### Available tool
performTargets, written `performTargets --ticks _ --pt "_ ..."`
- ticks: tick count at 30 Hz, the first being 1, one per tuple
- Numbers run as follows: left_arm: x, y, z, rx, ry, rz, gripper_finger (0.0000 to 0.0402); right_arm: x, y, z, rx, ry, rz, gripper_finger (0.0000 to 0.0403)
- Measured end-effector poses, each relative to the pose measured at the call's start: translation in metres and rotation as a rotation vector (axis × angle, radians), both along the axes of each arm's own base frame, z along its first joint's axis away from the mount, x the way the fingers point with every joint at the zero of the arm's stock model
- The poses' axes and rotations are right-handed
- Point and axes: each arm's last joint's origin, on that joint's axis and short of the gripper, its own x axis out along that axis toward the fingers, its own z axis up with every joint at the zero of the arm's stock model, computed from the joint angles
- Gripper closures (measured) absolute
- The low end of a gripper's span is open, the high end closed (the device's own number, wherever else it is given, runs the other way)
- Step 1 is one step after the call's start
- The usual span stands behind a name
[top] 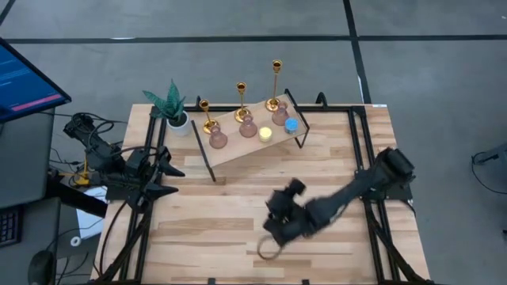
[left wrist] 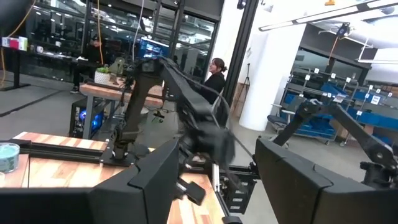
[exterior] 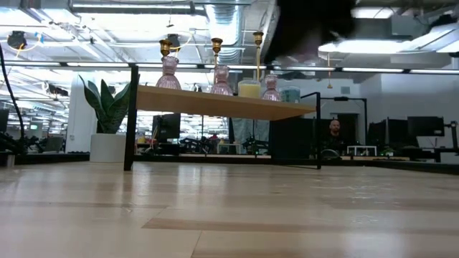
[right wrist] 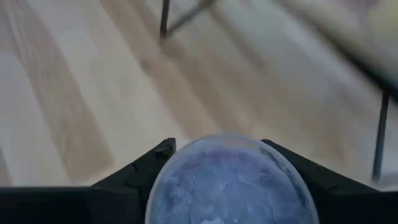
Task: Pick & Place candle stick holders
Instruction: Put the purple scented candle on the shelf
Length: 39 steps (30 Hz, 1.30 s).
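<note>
Three gold candle stick holders [top: 241,99] and three squat pink ones [top: 248,127] stand on a raised wooden shelf [top: 238,149] at the table's far side, beside a yellow light [top: 265,133] and a blue light [top: 291,124]. The low view shows the pink ones [exterior: 221,80] on the shelf [exterior: 215,104]. My right gripper [top: 273,237] hangs over the table's near middle, shut on a round pale-blue thing [right wrist: 230,180]. My left gripper [top: 169,180] waits open at the table's left edge, nothing between its fingers [left wrist: 155,177]. My right gripper pinches the round pale-blue thing between its two fingers, one fingertip [right wrist: 163,149] on each opposite side [right wrist: 180,163]. The fingers slant downward toward the table. The thing is lifted clear of the table top; its lower part is out of the picture.
A green potted plant [top: 173,107] stands at the shelf's left end. The shelf's black legs [top: 207,162] reach the table. Bare wood [top: 222,229] spreads in front of the shelf. A monitor [top: 24,79] stands off the table's left; people sit in the room behind [exterior: 334,130].
</note>
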Motion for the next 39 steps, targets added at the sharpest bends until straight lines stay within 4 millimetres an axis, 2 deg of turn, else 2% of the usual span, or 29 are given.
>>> performTargets --ticks 7,12,20,22,24,28,35,39 --pt "0.0 0.0 0.0 0.001 -0.003 0.001 0.0187 0.041 -0.065 0.056 -0.036 -0.105 0.193 0.02" --pt "0.0 0.0 0.0 0.001 -0.004 0.001 0.0187 0.064 -0.107 0.074 -0.015 -0.21 0.294 0.0188" --pt "0.0 0.0 0.0 0.001 -0.004 0.001 0.0187 0.096 -0.159 0.058 0.039 -0.297 0.329 0.02" --pt "0.0 0.0 0.0 0.001 -0.004 0.001 0.0187 0.094 -0.169 0.048 0.05 -0.236 0.317 0.0199" --pt "0.0 0.0 0.0 0.001 -0.004 0.001 0.0187 0.103 -0.176 0.046 0.058 -0.27 0.325 0.0192" --pt "0.0 0.0 0.0 0.001 -0.004 0.001 0.0187 0.108 -0.186 0.045 0.052 -0.281 0.324 0.0183" --pt "0.0 0.0 0.0 0.001 -0.004 0.001 0.0187 0.119 -0.194 0.038 0.038 -0.27 0.321 0.0199" --pt "0.0 0.0 0.0 0.001 -0.004 0.001 0.0187 0.125 -0.198 0.031 0.029 -0.254 0.315 0.0181"
